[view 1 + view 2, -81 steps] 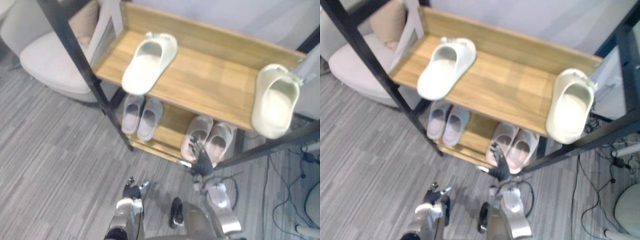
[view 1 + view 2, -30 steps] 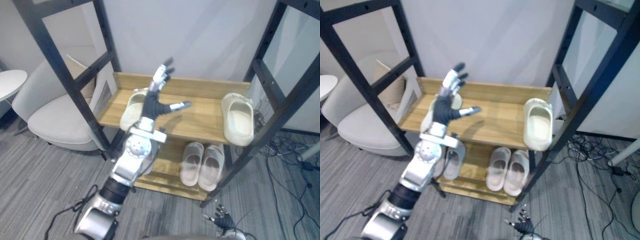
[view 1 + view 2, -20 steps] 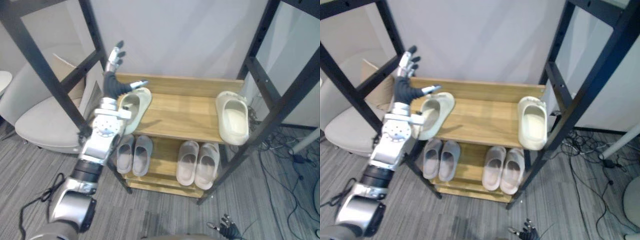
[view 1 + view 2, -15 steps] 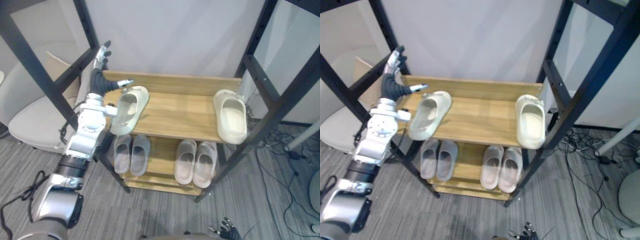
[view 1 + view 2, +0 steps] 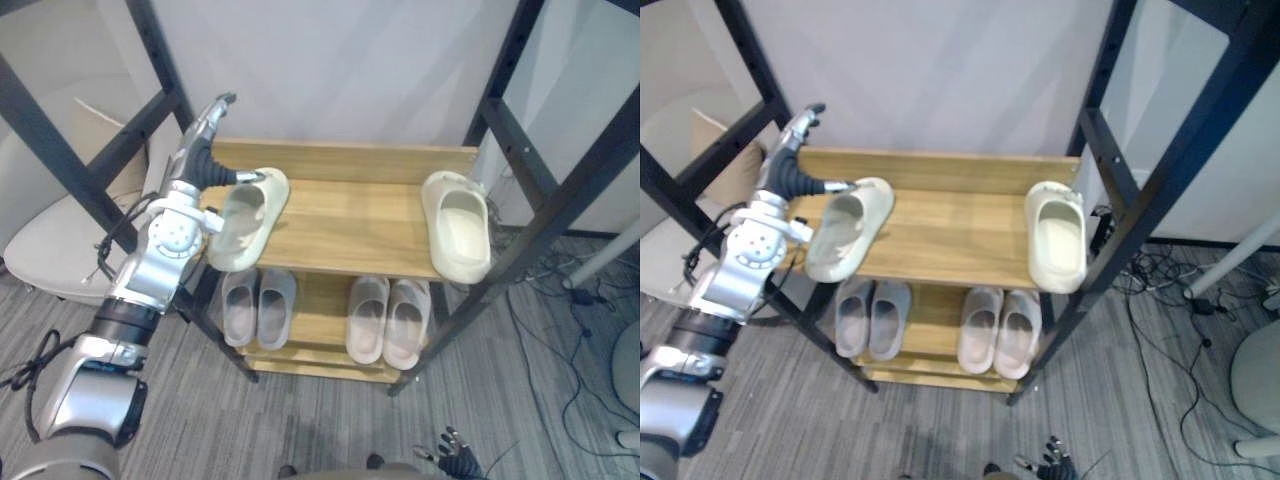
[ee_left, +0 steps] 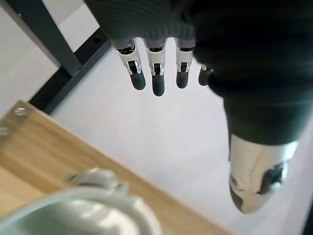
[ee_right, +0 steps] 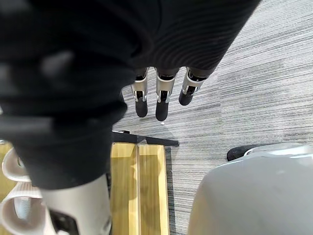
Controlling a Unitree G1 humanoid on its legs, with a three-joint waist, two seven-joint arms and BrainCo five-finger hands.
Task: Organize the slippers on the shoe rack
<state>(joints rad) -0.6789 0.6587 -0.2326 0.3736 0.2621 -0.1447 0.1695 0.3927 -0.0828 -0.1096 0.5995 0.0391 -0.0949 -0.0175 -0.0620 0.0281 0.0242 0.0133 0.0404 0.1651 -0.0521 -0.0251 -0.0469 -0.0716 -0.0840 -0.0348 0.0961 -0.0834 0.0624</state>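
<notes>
Swung leftward from mid-shelf, left hand (image 5: 201, 156), fingers straight and empty, hovers beside cream foam slipper (image 5: 245, 215) overhanging left end of light wooden shelf (image 5: 350, 228); matching slipper (image 5: 458, 226) lies right. Right hand (image 5: 456, 463) hangs, fingers relaxed.

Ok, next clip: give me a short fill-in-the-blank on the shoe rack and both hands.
1. The left hand, fingers straight, is up beside the left cream slipper, which lies on the ___ shelf.
2. That slipper and the right cream slipper both overhang the shelf's ___ edge.
3. The lower shelf holds ___ pairs of slippers.
4. The right hand, fingers straight, holds ___.

Missing words: upper; front; two; nothing.
</notes>
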